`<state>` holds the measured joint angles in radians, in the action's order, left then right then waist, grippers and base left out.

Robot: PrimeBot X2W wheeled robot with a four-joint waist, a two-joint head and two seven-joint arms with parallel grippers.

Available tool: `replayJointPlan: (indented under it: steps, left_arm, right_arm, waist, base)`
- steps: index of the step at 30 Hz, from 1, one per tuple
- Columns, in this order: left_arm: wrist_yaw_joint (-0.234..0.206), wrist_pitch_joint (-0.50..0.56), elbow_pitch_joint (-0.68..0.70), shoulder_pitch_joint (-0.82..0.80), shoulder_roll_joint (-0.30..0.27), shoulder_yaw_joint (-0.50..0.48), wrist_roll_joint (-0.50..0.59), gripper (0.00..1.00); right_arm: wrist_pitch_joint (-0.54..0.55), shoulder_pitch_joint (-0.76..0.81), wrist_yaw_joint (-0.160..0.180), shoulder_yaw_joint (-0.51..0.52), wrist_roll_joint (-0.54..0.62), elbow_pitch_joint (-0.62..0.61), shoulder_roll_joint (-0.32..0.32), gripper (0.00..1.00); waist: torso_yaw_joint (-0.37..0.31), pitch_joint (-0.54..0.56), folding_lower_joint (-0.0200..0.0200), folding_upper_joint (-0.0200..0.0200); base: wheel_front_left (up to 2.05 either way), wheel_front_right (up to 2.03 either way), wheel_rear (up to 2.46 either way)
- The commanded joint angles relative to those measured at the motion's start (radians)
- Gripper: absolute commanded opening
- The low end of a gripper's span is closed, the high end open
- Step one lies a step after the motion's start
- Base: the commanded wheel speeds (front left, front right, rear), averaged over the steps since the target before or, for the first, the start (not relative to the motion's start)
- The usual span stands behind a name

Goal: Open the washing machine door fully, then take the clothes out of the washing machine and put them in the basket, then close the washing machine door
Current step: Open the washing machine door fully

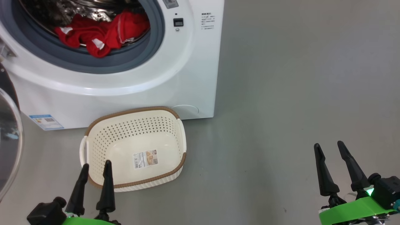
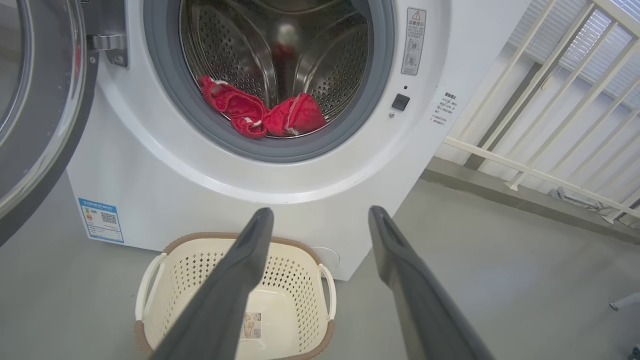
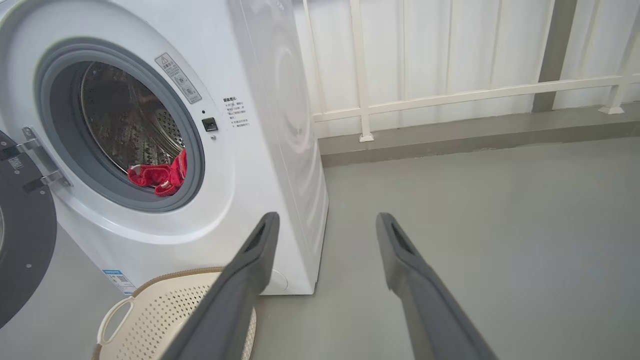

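The clothes (image 1: 100, 36) are in nobody's grip: the left fingers (image 1: 107, 184) stand apart and empty just over the near rim of the basket (image 1: 140, 125), and the right fingers (image 1: 325, 175) are likewise spread and empty over bare floor (image 1: 281, 93) well off to the side. The basket sits just beside the foot of the washing machine (image 1: 193, 62), below the opening, I'd guess so a garment has only a short way to travel. Above it the red heap lies at the front of the drum (image 2: 325, 65), lapping the grey gasket (image 1: 156, 47), while the washing machine door (image 1: 9, 150) hangs swung out on the left, clear of a reach, so the grab looks next.
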<state>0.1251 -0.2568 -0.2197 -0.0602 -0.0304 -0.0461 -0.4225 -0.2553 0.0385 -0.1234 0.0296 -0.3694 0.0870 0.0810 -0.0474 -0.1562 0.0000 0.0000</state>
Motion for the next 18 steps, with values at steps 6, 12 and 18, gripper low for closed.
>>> replayJointPlan:
  steps: [6, 12, 18]
  left_arm:
    - [0.006, -0.005, 0.033, -0.004, -0.02, -0.006, 0.024, 1.0]
    - [0.006, -0.005, 0.035, -0.005, -0.02, 0.004, 0.038, 1.0]
    - [0.006, -0.005, 0.035, -0.002, -0.024, 0.003, 0.066, 1.0]
  right_arm:
    - [-0.006, -0.007, -0.007, -0.008, -0.003, -0.026, 0.003, 1.0]
    - [-0.006, -0.003, -0.007, 0.002, -0.001, -0.031, -0.001, 1.0]
    - [-0.006, -0.003, -0.007, 0.001, 0.001, -0.031, 0.0, 1.0]
  waist:
    - [-0.008, 0.006, 0.0, 0.0]
    - [0.001, 0.008, 0.0, 0.0]
    - [0.008, 0.01, 0.0, 0.0]
  base:
    - [0.0, 0.0, 0.0]
    - [0.0, 0.0, 0.0]
    - [0.0, 0.0, 0.0]
